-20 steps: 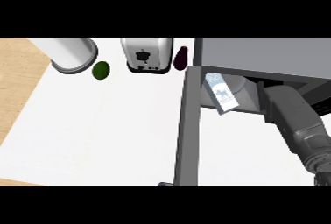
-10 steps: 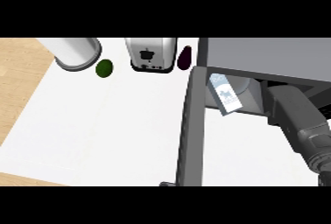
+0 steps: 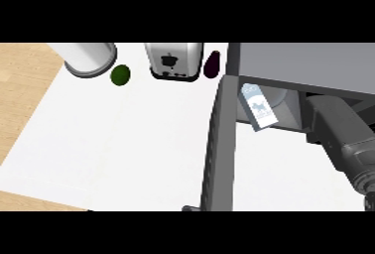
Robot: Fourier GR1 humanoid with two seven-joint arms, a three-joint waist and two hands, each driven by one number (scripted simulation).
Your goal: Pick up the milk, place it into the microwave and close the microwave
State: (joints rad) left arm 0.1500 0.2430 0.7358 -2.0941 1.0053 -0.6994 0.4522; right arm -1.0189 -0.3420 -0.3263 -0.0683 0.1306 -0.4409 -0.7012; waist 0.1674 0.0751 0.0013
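The milk carton (image 3: 258, 106), white and blue, stands tilted inside the open microwave (image 3: 307, 64) at the upper right, close to its left side. The microwave's door (image 3: 219, 149) is swung wide open and shows edge-on as a grey bar running down toward me. My right forearm (image 3: 344, 139) reaches up into the microwave's opening to the right of the carton, with a gap between them. Its hand is hidden under the microwave's top. My left hand does not show.
A silver toaster (image 3: 173, 60) stands at the back of the white counter (image 3: 117, 139). A dark purple eggplant (image 3: 212, 64) lies to its right, a green avocado (image 3: 120, 74) to its left. A white cylinder (image 3: 86, 57) stands at the back left.
My right forearm has hardly moved relative to the carton. The carton stays tilted in the same place inside the microwave, and the door has not moved.
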